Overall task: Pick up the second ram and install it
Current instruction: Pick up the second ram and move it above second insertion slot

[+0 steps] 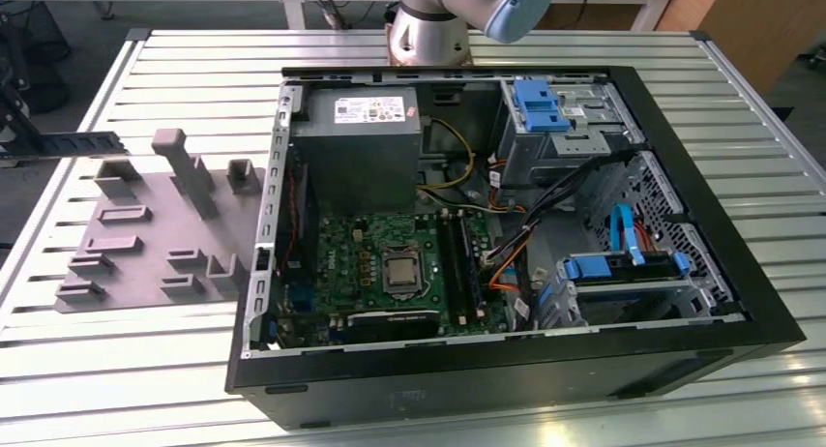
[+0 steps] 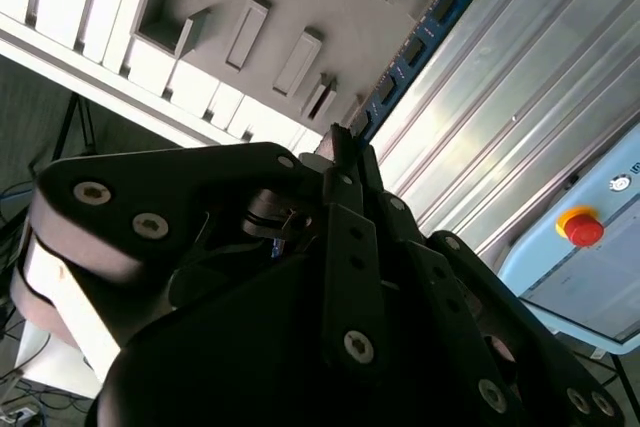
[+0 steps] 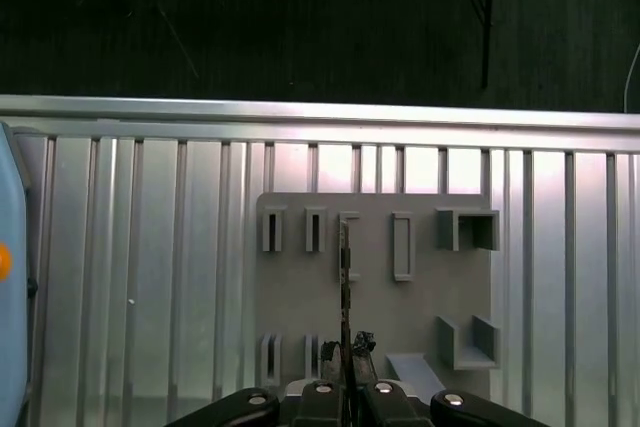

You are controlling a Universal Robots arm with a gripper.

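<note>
Our tool (image 3: 345, 346) clamps one end of the second ram (image 2: 415, 47) above the grey fixture (image 3: 420, 297); we grip firmly, holding the stick level, clear of the slot blocks.

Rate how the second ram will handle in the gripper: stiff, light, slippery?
Probably stiff: the second ram juts straight from the gripper without sagging. Likely light, being a thin flat board. Held near one end, it may pivot or slip if its free end bumps the grey fixture.
</note>
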